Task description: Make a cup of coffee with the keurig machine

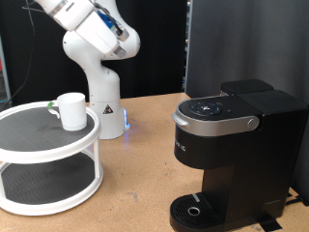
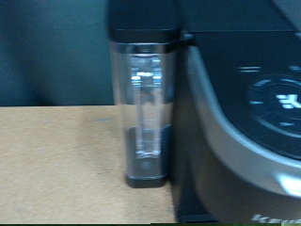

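Observation:
The white cup point(image 1: 70, 110) stands upright on the top tier of a white two-tier round stand point(image 1: 48, 159) at the exterior view's left. The black keurig machine point(image 1: 237, 145) stands at the exterior view's right, lid shut, with its silver-grey handle point(image 1: 217, 123) in front and its round drip tray point(image 1: 198, 210) bare. The white arm point(image 1: 97, 39) rises at the back and leaves the exterior view's top; my gripper shows only in that view, near the top. The wrist view shows the keurig machine point(image 2: 245, 122) from close by, with its clear water tank point(image 2: 146, 113) beside it.
A wooden table point(image 1: 145, 164) carries everything. The robot base point(image 1: 106, 111) stands just behind the stand. A dark panel point(image 1: 241, 43) rises behind the machine.

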Controlling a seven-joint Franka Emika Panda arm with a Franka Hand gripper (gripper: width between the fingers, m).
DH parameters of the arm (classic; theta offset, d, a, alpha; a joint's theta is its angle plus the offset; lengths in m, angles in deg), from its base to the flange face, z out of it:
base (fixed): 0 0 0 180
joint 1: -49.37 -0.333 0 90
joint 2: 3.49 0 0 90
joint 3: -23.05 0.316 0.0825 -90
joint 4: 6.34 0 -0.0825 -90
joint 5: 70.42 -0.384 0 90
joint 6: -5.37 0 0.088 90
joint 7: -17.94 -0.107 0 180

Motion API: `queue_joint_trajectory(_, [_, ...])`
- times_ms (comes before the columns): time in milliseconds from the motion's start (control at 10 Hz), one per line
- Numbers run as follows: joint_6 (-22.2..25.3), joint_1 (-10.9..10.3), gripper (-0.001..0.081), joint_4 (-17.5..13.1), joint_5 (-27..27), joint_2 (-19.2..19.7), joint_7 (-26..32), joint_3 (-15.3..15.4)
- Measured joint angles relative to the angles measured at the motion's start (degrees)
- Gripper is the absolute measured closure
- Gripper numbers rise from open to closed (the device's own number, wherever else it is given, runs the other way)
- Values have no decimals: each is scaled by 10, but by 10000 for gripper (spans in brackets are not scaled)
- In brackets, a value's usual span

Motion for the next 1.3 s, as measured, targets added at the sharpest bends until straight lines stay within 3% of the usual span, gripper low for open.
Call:
queue_joint_trajectory(100, [18,2,804,0,7,-8,8,-7])
queue_joint_trajectory(400, [-38,5,804,23,-24,-13,4,-7])
queue_joint_trajectory(500, [-37,9,804,31,-26,-18,7,-14])
queue_joint_trajectory(1100, [81,43,804,44,53,-60,66,-82])
queue_joint_trajectory(1300, [86,45,804,44,57,-64,68,-85])
